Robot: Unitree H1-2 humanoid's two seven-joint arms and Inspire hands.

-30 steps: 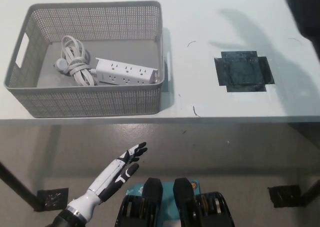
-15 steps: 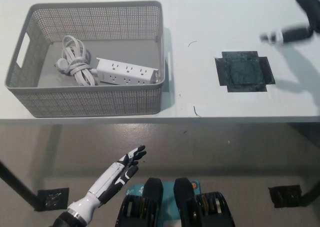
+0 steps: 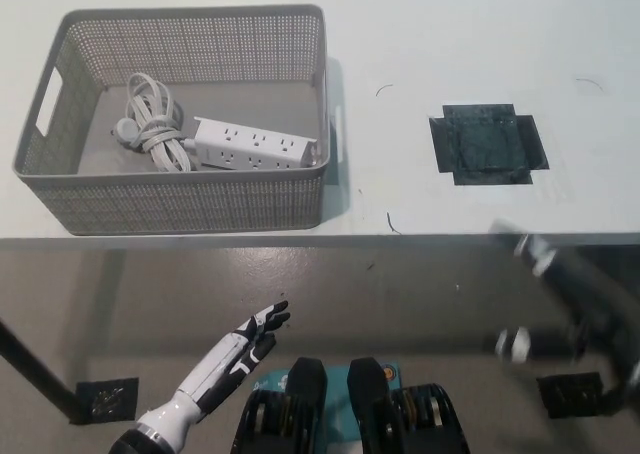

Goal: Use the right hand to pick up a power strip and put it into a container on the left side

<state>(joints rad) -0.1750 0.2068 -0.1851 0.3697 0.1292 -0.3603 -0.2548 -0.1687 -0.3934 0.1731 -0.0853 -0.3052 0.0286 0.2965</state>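
The white power strip [image 3: 258, 145] with its coiled white cord [image 3: 150, 124] lies inside the grey mesh plastic basket [image 3: 180, 204] on the left of the white table [image 3: 450, 44]. A square of black tape [image 3: 488, 145] is stuck to the table's right part. The white left hand [image 3: 250, 336] rests low near the left, fingers straight and slightly apart, holding nothing. The black right hand [image 3: 570, 304] is a blur at the near right; I cannot tell its fingers.

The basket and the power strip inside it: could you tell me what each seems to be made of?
The basket looks like moulded grey plastic with a matt finish: its walls are a fine, regular perforated lattice with smooth rims and cut-out handles. The power strip appears to be hard white plastic, smooth and slightly glossy; its coiled cord looks like flexible white rubber or vinyl sheathing.
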